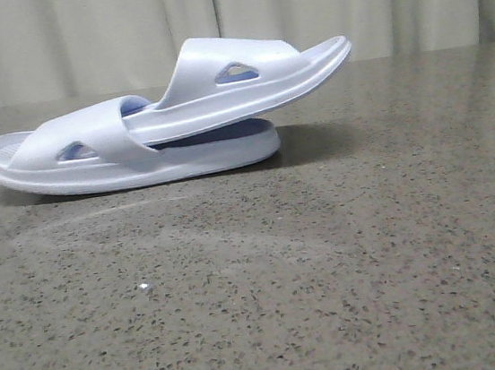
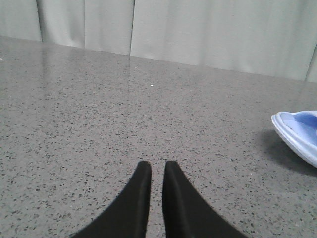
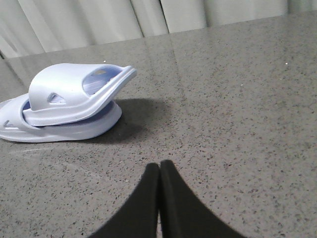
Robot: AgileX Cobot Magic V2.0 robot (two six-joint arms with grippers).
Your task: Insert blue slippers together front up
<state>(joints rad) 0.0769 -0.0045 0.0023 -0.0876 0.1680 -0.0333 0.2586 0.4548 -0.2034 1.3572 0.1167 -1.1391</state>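
Observation:
The blue slippers lie nested on the table in the front view. The lower slipper [image 1: 90, 155] lies flat. The upper slipper [image 1: 235, 83] has one end tucked under the lower one's strap, and its other end tilts up to the right. The pair also shows in the right wrist view [image 3: 64, 91], and one slipper's end shows in the left wrist view [image 2: 299, 131]. My left gripper [image 2: 157, 166] holds nothing, with only a thin slit between its fingers, well away from the slippers. My right gripper [image 3: 159, 166] is shut and empty, apart from the pair. Neither gripper shows in the front view.
The grey speckled table [image 1: 331, 274] stretches in front of the slippers. A pale curtain [image 1: 75, 35] hangs behind the table's far edge. A faint whitish smear [image 1: 143, 220] marks the tabletop in front of the slippers.

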